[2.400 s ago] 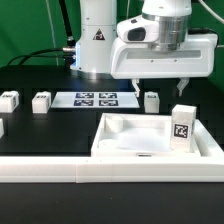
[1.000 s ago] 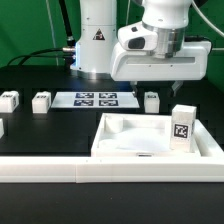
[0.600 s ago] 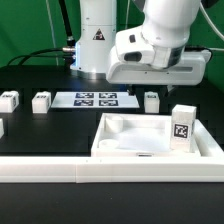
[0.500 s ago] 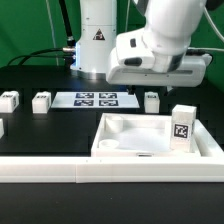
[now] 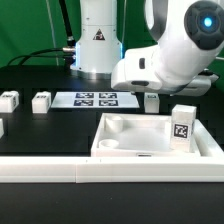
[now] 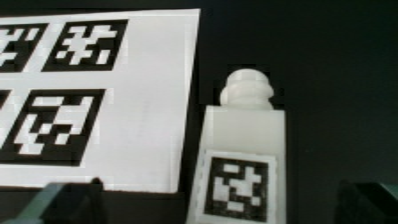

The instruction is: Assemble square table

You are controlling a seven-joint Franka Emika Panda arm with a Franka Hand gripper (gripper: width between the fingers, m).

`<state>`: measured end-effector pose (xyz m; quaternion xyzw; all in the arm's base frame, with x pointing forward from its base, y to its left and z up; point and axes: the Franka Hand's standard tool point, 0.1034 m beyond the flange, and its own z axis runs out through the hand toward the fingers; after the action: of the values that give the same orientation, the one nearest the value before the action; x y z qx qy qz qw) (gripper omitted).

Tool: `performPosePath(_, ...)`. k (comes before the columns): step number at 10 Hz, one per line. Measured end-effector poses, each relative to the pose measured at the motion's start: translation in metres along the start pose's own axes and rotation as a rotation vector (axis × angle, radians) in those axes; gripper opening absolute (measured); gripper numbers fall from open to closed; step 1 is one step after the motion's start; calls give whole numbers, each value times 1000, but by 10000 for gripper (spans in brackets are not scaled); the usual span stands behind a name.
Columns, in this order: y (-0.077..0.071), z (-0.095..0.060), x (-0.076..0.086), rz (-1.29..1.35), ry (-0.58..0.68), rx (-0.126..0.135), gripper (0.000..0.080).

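Wrist view: gripper (image 6: 217,200) hangs by the edge of the marker board (image 6: 89,90), jaws at full spread, holding nothing. Target leg (image 6: 246,140) stands just beside the marker board, tag face toward the lens (one fingertip either side of it, both clear of contact).

Exterior view: same target leg (image 5: 151,100) just off the marker board's side toward the exterior view's right. Spare leg (image 5: 41,101) and outermost leg (image 5: 10,100) lie off the marker board's opposite side, untouched. Square tabletop (image 5: 115,150) sits on the camera side of the marker board, pockets up, against the border rail (image 5: 60,172). Fitted leg (image 5: 181,125) stands upright in one corner pocket; whether it is screwed home, cannot tell.

Progress, as judged: one leg of four placed, three loose. Early stage. Step in hand looks like the approach to pick the second leg.
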<state>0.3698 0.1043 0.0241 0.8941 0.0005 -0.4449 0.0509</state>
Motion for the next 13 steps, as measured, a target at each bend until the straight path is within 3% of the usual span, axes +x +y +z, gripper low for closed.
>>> performPosePath(7,1,12,7,21,17,3,649)
performPosePath(9,2,12,7,24,16,4,364)
performPosePath(10,2,12,7,24,16,5,364)
performPosePath(11,3,12,7,24,16,5,289)
performPosePath(13,3,12,7,25,16,6,290)
